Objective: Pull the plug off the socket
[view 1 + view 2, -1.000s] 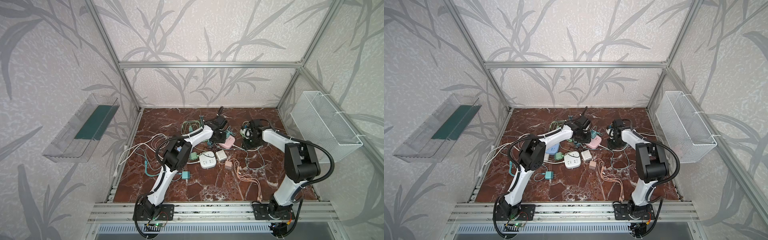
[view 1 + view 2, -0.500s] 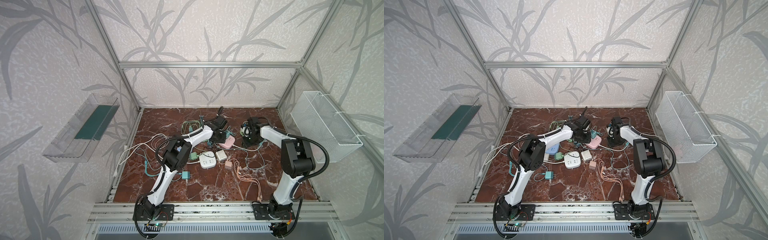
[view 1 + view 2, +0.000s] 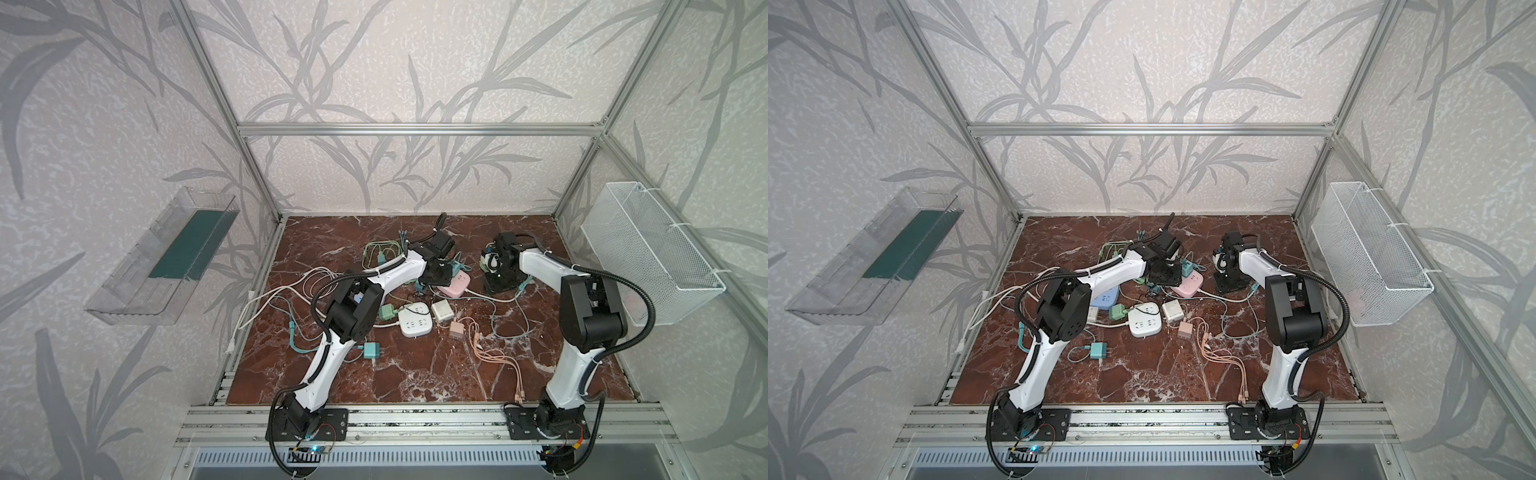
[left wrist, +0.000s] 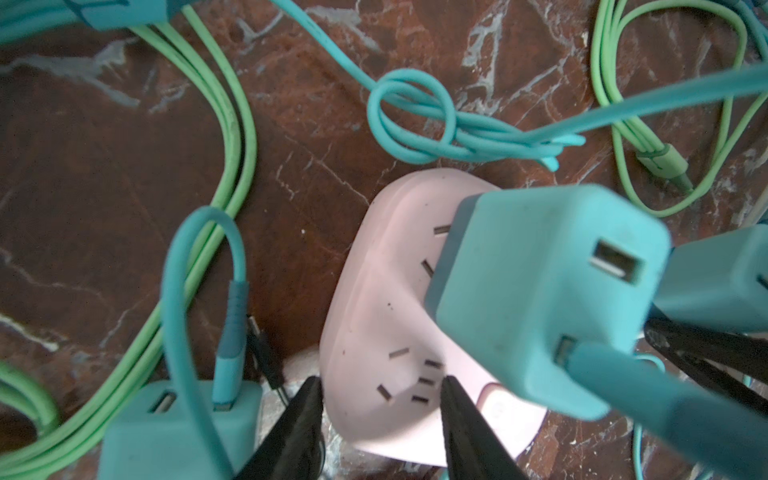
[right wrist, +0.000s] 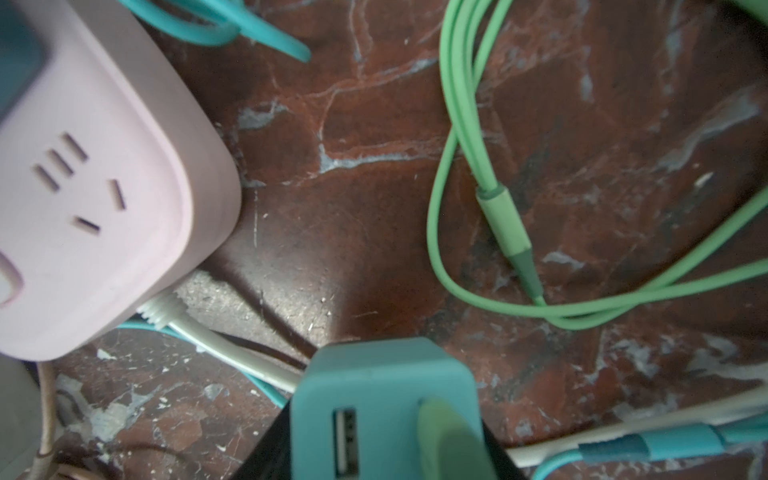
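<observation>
Your right gripper (image 3: 500, 278) is opening around a teal USB charger (image 5: 374, 374). In the right wrist view its black fingers (image 5: 266, 453) flank the block on both sides, and a green cable (image 5: 446, 440) is plugged into one of its two USB ports. You have that charger off the pink power strip (image 5: 83, 187), just beside the strip's corner over the red marble tabletop (image 5: 374, 208). Your left gripper (image 4: 380, 384) is down at the strip's button end with its jaws parted. One finger (image 4: 305, 415) sits just beside the strip's edge and the other lies over its top face, but you cannot tell from this view whether they pinch it. A second teal charger (image 4: 540, 291) stands plugged into the strip, with a teal cable (image 4: 665, 399) in one port. In both top views the strip lies mid-table between your two grippers.
</observation>
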Controlling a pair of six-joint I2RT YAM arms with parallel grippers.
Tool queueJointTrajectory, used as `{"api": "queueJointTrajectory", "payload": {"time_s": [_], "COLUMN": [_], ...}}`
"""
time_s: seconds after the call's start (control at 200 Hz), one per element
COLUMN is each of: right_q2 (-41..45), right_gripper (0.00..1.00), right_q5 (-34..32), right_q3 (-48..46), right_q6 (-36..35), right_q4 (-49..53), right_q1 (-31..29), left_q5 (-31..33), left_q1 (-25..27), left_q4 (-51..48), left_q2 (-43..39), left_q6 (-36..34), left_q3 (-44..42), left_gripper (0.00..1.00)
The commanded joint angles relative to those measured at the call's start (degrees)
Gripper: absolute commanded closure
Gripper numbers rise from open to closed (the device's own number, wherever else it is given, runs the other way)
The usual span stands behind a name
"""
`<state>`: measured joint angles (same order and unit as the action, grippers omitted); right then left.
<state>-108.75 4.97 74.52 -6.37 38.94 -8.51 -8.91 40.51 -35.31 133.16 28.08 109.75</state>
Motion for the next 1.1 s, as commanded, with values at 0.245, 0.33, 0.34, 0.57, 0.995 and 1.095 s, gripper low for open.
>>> {"api": "queueJointTrajectory", "payload": {"time_s": [0.245, 0.33, 0.34, 0.57, 0.995, 1.095], "right_q2": [-0.02, 0.63, 0.71, 5.37, 12.91, 11.56], "right_gripper": [0.35, 0.34, 0.33, 0.33, 0.34, 0.34], "right_q5": [1.78, 1.97, 1.99, 3.9, 10.55, 11.81], "right_q3": [1.6, 1.69, 1.62, -2.83, -14.31, -13.82], "right_q6": [1.42, 1.62, 1.69, 0.78, -8.98, -9.28], "right_q4": [0.71, 0.43, 0.43, -5.76, -28.9, -31.72], "right_q1": [0.16, 0.16, 0.14, 0.0, -6.32, -6.77], "left_q5": [1.6, 1.62, 1.66, 1.9, -1.25, -1.72], "left_q1": [0.27, 0.27, 0.27, 0.27, -0.36, -0.64], "left_q4": [-4.43, -4.47, -4.45, -3.59, 0.04, 0.94], "left_q2": [0.45, 0.2, 0.17, -0.7, -2.12, -2.69], "left_q6": [-0.1, -0.04, -0.04, 0.66, 2.93, 3.5], "left_q3": [-2.77, -2.77, -2.74, -4.2, -7.65, -8.77], "left_gripper": [0.53, 0.53, 0.53, 0.53, 0.53, 0.54]}}
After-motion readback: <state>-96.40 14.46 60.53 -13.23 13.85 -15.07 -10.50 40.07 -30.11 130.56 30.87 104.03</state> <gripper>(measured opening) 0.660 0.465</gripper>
